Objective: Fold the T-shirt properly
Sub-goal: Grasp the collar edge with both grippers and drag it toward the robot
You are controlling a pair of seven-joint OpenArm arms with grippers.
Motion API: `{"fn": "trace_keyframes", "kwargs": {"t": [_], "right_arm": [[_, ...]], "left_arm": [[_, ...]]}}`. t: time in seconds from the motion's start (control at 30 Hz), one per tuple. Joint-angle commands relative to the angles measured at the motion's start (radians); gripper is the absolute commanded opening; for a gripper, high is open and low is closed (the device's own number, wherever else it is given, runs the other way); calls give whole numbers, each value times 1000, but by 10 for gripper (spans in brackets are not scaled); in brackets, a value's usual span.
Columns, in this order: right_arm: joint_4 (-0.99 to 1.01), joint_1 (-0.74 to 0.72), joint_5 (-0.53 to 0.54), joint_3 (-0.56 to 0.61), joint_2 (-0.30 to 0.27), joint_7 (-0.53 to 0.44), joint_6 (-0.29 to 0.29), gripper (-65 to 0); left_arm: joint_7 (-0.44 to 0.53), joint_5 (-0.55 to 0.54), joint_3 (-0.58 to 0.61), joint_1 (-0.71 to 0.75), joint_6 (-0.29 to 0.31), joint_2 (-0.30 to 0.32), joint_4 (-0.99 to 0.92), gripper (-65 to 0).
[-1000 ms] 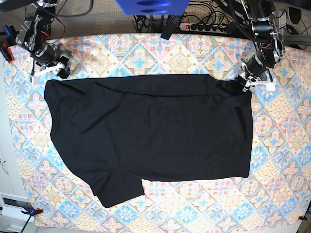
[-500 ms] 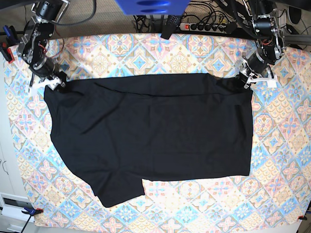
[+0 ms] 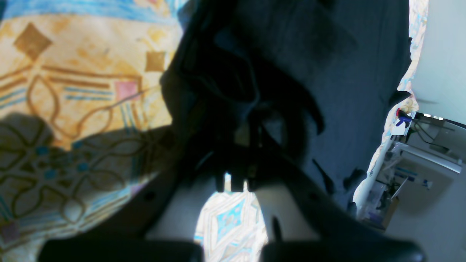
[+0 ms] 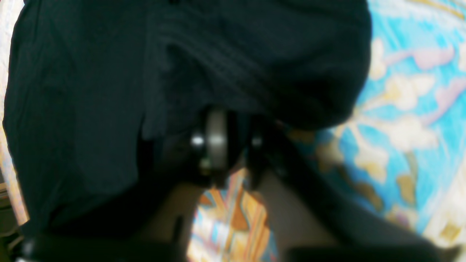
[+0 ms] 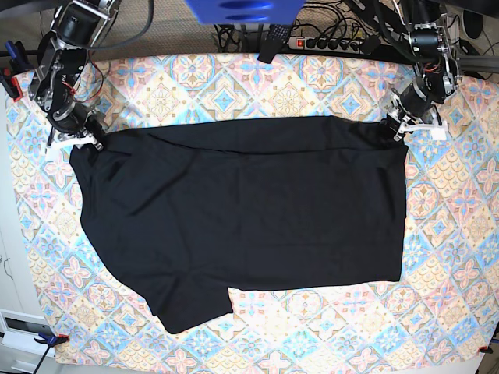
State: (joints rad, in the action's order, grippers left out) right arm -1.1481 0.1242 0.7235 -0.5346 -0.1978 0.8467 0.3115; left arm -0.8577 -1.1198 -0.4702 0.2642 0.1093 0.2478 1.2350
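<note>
The black T-shirt lies spread flat on the patterned cloth, one sleeve pointing to the near left. My left gripper is at the shirt's far right corner. In the left wrist view this gripper is shut on a bunched fold of the T-shirt. My right gripper is at the shirt's far left corner. The right wrist view shows that gripper with its jaws close together and the T-shirt edge gathered over their tips.
A colourful patterned tablecloth covers the table. Behind the back edge lie a power strip and cables, with a blue object above. Clamps hold the cloth at the left edge.
My right gripper came down from beyond the shirt onto its far left corner and closed there. My left gripper shifted slightly back while holding its corner.
</note>
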Motion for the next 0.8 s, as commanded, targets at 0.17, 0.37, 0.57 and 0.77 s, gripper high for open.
{"fn": "trace_keyframes", "kwargs": {"t": [0.17, 0.37, 0.57, 0.77], "right_arm": [[-8, 98, -29, -77, -7, 41, -10, -629], [-30, 194, -26, -86, -7, 41, -8, -629], [-204, 318, -25, -80, -2, 42, -8, -629], [-292, 380, -25, -80, -1, 101, -8, -629]], "left_arm": [[-7, 22, -32, 31, -13, 23, 10, -650], [-7, 22, -31, 99, -12, 52, 53, -650], [-7, 22, -32, 185, -12, 72, 164, -650], [-7, 22, -32, 246, -12, 72, 199, -650]]}}
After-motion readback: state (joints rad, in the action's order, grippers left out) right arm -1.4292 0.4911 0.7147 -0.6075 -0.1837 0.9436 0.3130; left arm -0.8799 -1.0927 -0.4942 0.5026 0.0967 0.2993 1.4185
